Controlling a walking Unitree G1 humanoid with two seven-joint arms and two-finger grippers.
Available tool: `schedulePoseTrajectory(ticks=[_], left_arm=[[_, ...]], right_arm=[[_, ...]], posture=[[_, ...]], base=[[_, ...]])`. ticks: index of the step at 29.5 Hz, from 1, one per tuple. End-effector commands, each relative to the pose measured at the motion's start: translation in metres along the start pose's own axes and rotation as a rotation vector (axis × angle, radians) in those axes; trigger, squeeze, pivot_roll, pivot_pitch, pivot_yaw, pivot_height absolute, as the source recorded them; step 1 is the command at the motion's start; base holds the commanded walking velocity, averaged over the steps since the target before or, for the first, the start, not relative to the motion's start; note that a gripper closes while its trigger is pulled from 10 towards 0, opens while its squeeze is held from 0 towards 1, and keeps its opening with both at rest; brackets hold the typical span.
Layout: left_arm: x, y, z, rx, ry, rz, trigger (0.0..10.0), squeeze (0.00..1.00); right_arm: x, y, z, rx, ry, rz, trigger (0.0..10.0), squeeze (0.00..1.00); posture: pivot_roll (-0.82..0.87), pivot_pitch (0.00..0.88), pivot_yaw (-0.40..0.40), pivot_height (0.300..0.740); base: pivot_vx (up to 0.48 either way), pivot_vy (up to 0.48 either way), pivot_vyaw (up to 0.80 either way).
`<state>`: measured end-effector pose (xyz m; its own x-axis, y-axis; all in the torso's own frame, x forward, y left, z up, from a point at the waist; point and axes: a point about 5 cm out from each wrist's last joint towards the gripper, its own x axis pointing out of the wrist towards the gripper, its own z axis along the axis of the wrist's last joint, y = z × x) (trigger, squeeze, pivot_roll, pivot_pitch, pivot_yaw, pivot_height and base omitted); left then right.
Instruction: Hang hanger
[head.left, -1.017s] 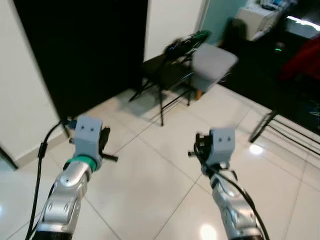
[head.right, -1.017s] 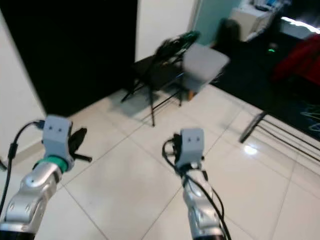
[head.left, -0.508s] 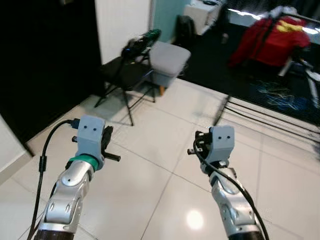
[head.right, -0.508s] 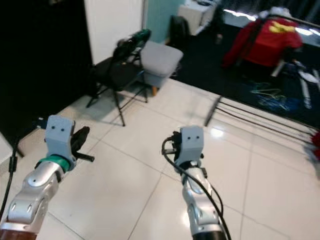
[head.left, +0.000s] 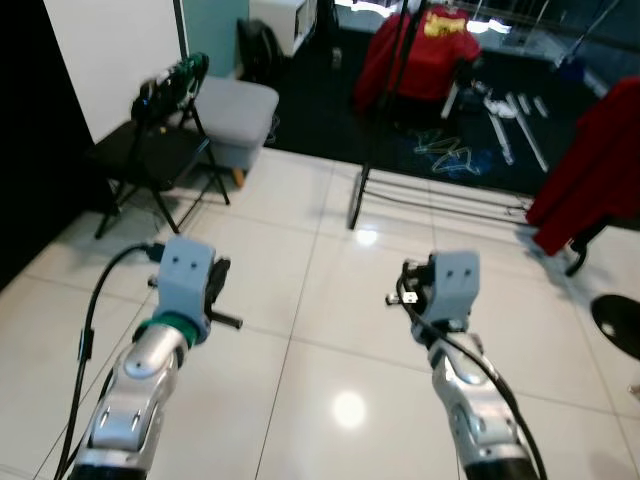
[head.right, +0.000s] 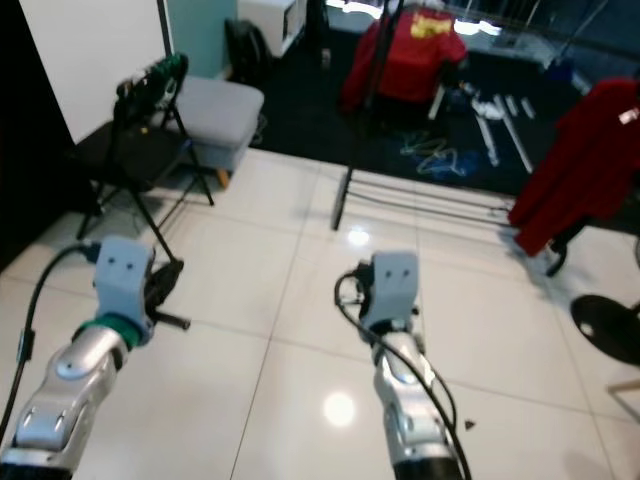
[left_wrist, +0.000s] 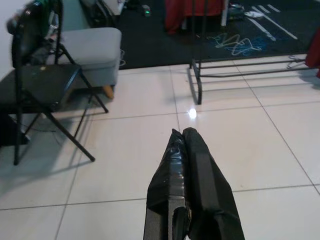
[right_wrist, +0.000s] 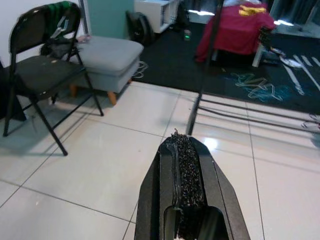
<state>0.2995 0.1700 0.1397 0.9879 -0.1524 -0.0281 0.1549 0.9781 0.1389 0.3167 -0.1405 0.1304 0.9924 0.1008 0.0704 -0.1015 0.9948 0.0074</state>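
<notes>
— Two silver arms are being held out over the glossy white tiled floor in the left eye view. How are the grippers being carried?

— The left gripper is seen at the left and the right gripper at the right, both above bare tile and touching nothing. From this view it cannot be told whether their fingers are apart.

— What is being shown beyond them?

— A black folding metal chair is placed at the far left, with a grey padded stool just beside it. A black metal clothes rack is standing on the dark carpet edge, and a red garment is draped behind it. Pale wire hangers are lying in a tangle on the dark carpet near the rack's base. A dark red garment is hanging at the far right.

— And in the right eye view?

— The same scene is being shown.

— What is being shown in the left wrist view?

— The left gripper is seen with its two black fingers pressed together, empty, over tile. The hangers are lying well ahead.

— And in the right wrist view?

— The right gripper is seen with its fingers closed against each other, nothing held. The hangers are lying on the carpet beyond the rack.
</notes>
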Motion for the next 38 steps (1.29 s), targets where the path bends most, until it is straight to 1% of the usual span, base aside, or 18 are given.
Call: schedulePoseTrajectory(ticks=[1, 7, 13, 15, 18, 23, 26, 34, 38], left_arm=[[-0.001, -0.005, 0.001, -0.01, -0.008, -0.031, 10.0, 0.0], [0.002, -0.01, 0.006, -0.036, -0.033, -0.028, 10.0, 0.0], [0.004, -0.012, 0.008, -0.043, -0.04, -0.032, 10.0, 0.0], [0.007, -0.015, 0.01, -0.061, -0.046, -0.048, 10.0, 0.0], [0.008, -0.016, 0.011, -0.067, -0.052, -0.055, 10.0, 0.0], [0.008, -0.016, 0.012, -0.071, -0.057, -0.05, 10.0, 0.0], [0.008, -0.013, 0.009, -0.059, -0.052, -0.027, 10.0, 0.0], [0.006, -0.011, 0.008, -0.05, -0.05, -0.019, 10.0, 0.0], [0.006, -0.01, 0.009, -0.037, -0.075, -0.009, 10.0, 0.0]], right_arm=[[-0.001, 0.002, -0.006, -0.005, 0.026, 0.01, 10.0, 0.0], [0.0, 0.002, -0.006, -0.003, 0.023, 0.015, 10.0, 0.0], [0.0, 0.001, -0.006, -0.003, 0.023, 0.013, 10.0, 0.0], [-0.001, 0.0, -0.006, -0.004, 0.021, 0.006, 10.0, 0.0], [-0.001, -0.001, -0.006, -0.004, 0.02, 0.003, 10.0, 0.0], [-0.001, -0.001, -0.006, -0.003, 0.019, 0.001, 10.0, 0.0], [-0.001, -0.001, -0.006, -0.001, 0.018, 0.003, 10.0, 0.0], [0.001, 0.001, -0.006, -0.002, 0.016, 0.009, 10.0, 0.0], [0.001, 0.001, -0.003, -0.016, -0.006, 0.011, 10.0, 0.0]], posture=[[0.01, 0.0, 0.007, 0.74], [0.01, 0.0, 0.005, 0.74], [0.0, 0.0, 0.007, 0.74], [0.0, 0.0, 0.011, 0.74], [0.0, 0.0, 0.012, 0.74], [0.0, 0.0, 0.013, 0.74], [0.0, 0.0, 0.009, 0.74], [0.01, 0.0, 0.005, 0.74], [0.0, 0.0, 0.004, 0.74]], base=[[0.0, 0.0, -0.78], [0.0, 0.0, -0.78], [0.0, 0.0, -0.78], [0.0, 0.0, -0.78], [0.0, 0.0, -0.78], [0.0, 0.0, -0.78], [0.0, 0.0, -0.77], [0.0, 0.0, -0.78], [0.12, 0.0, -0.5]])
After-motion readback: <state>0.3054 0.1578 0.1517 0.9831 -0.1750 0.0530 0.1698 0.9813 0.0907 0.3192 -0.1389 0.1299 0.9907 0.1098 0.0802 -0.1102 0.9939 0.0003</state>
